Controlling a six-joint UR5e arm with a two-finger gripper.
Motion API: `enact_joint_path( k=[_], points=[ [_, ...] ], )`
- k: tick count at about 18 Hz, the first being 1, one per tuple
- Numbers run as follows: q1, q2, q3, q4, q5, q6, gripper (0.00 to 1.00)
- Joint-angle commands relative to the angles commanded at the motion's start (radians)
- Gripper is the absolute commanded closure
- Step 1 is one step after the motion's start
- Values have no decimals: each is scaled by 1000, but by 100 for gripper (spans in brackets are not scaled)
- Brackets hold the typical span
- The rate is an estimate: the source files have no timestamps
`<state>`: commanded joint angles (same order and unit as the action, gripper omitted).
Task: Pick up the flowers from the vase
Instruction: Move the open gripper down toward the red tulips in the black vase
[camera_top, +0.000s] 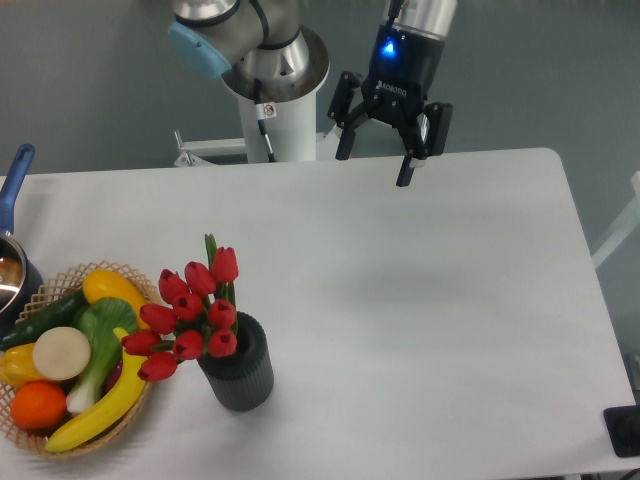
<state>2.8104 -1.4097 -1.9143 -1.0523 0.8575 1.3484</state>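
Bright, even overhead light washes the white table (420, 300) with no glare. Shadows are soft: a faint one hugs the vase (238, 370) base. Focus is fairly sharp throughout, slightly grainy, without edge distortion.

Flower stems (224, 300) hidden inside the vase (240, 375); pot (12, 262) and wicker basket (58, 286) cut off at left edge

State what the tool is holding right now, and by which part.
Nothing. The tool hangs open and empty over the table's far edge, while the flowers sit untouched in the vase.
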Motion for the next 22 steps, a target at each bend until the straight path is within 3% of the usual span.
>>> enact_joint_path(
  k=[5, 8, 12, 17, 22],
  points=[
    [-3, -6, -51, 67, -138, -49, 0],
    [-6, -9, -78, 124, -129, -48, 0],
    [-89, -63, -75, 129, -127, -48, 0],
    [-137, -115, -69, 172, -112, -45, 0],
    [-187, -169, -40, 178, -77, -46, 0]
  ],
)
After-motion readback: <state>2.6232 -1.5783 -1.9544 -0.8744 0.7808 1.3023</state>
